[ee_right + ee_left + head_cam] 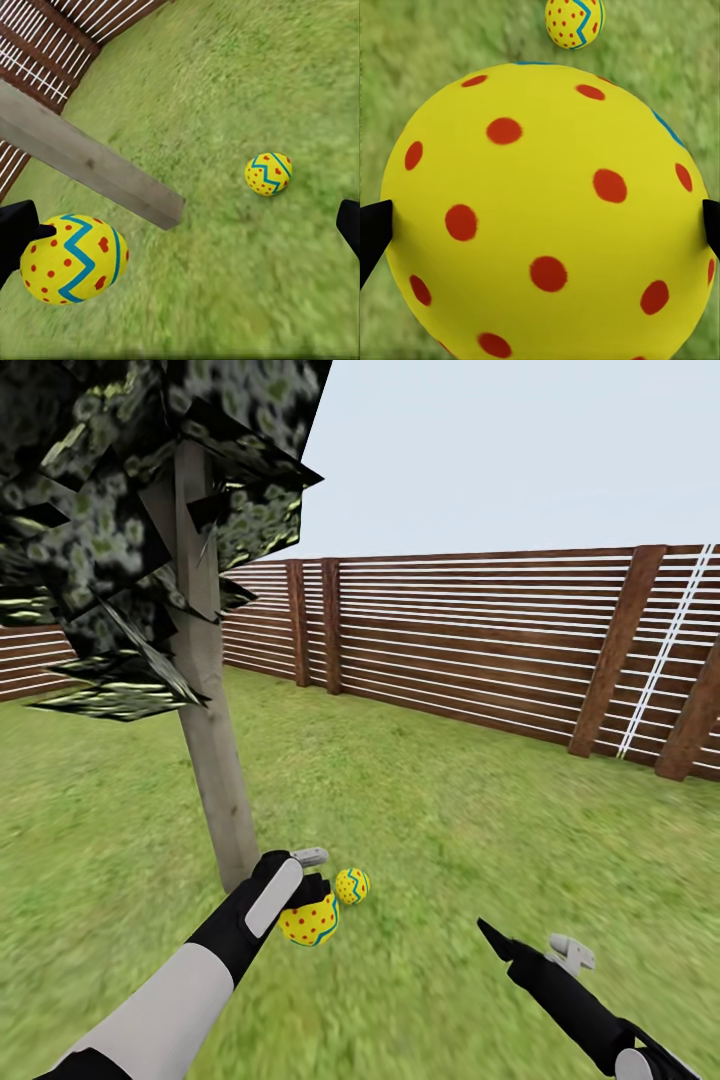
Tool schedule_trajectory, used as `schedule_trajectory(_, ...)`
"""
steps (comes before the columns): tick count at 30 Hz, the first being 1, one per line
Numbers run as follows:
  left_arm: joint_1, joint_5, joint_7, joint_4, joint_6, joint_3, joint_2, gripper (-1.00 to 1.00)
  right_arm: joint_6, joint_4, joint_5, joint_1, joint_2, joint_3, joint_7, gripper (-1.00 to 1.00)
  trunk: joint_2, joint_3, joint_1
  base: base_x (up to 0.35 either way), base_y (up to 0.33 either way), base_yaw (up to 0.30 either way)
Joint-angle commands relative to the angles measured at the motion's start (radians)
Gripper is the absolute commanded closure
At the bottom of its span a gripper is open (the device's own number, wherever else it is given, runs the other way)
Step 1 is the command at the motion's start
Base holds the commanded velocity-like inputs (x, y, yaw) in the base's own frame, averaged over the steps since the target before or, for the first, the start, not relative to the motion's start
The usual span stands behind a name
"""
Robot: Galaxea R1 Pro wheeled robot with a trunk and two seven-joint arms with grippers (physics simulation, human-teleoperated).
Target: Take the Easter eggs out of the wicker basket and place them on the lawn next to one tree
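Observation:
My left gripper (308,897) is shut on a yellow Easter egg (310,922) with red dots and a blue zigzag, held just above the lawn (450,810) beside the pale trunk of the tree (215,760). In the left wrist view that egg (540,210) sits between the black fingertips (371,232). A second egg (352,886) lies on the grass just beyond it, near the trunk's foot. My right gripper (530,945) hovers open and holds nothing, low to the right of both eggs. Its wrist view shows the held egg (73,259), the lying egg (268,174) and the trunk (90,161). The third egg and the wicker basket are out of view.
A brown slatted wooden fence (480,630) runs across the back of the garden, with thick posts (610,650) at the right. Dark blocky foliage (110,510) hangs over the upper left. Open grass stretches to the right of the tree.

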Motion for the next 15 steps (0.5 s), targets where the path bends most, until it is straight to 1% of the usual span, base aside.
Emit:
schedule_trajectory(1,-0.001,0.010,0.011,-0.001,0.000,-0.003,0.000,1.00,0.010,-0.001,-0.004,0.000,0.001,-0.002,0.001,-1.00,0.007,0.001,-0.004,0.000,0.000,0.000)
schedule_trajectory(15,-0.001,0.011,0.009,-0.001,0.000,-0.003,0.000,1.00,0.017,0.001,0.000,-0.002,0.001,0.003,-0.006,-1.00,0.105,0.033,-0.058,0.000,0.000,0.000)
